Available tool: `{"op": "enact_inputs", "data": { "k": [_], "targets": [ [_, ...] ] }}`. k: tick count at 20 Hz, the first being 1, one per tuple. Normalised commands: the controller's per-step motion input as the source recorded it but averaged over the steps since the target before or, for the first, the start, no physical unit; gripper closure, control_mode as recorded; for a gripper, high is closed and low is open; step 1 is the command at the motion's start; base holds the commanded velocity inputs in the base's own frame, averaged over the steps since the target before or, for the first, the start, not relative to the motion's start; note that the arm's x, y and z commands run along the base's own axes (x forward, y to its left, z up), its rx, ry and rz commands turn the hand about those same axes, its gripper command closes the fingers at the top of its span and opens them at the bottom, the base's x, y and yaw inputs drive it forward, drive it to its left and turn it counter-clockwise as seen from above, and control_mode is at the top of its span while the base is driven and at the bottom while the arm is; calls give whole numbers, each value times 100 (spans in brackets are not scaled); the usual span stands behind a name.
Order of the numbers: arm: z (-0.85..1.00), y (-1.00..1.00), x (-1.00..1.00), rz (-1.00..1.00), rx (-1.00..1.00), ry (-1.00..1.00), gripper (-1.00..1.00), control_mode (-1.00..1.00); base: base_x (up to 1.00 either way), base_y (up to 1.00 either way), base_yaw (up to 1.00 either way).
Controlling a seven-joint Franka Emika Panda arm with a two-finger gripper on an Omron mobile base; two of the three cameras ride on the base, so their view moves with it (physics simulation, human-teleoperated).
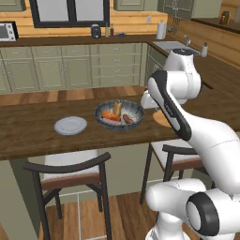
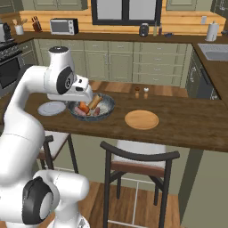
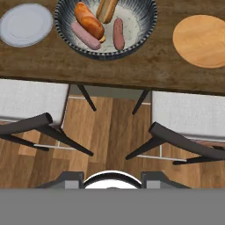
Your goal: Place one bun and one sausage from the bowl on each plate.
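The speckled grey-blue bowl [image 1: 138, 110] [image 2: 107, 103] [image 3: 105, 55] stands on the wooden counter. In it lie an orange-brown bun [image 3: 89, 19], a tan bun [image 3: 107, 9], a pink sausage [image 3: 85, 36] and a reddish sausage [image 3: 118, 34]. The pale grey plate [image 1: 70, 125] [image 2: 51, 107] [image 3: 25, 24] lies bare to the left of the bowl. The tan-orange plate [image 2: 141, 119] [image 3: 200, 40] lies bare to the right; in the left base view the arm partly hides it. My gripper [image 3: 112, 180] hangs above the counter's near edge by the bowl, fingers apart, holding nothing.
Two dark-framed stools with pale seats [image 3: 30, 103] [image 3: 189, 114] stand under the counter's near edge. A small salt and pepper pair [image 2: 141, 90] sits at the counter's far side. A sink [image 2: 216, 51] is on the back right counter.
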Motion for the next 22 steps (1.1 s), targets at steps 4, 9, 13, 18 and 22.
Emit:
{"op": "enact_inputs", "data": {
  "k": [4, 9, 13, 18, 22],
  "targets": [
    [0, 0, 0, 0, 0, -1, -100, -100, 0, 0, 0],
    [0, 0, 1, 0, 0, 0, -100, -100, 0, 0, 0],
    [-1, 0, 78, 0, 1, 2, -100, -100, 0, 0, 0],
    [-22, 0, 100, 0, 4, 8, -100, -100, 0, 0, 0],
    [-61, 0, 96, 0, 0, 8, -100, -100, 0, 0, 0]
  ]
}}
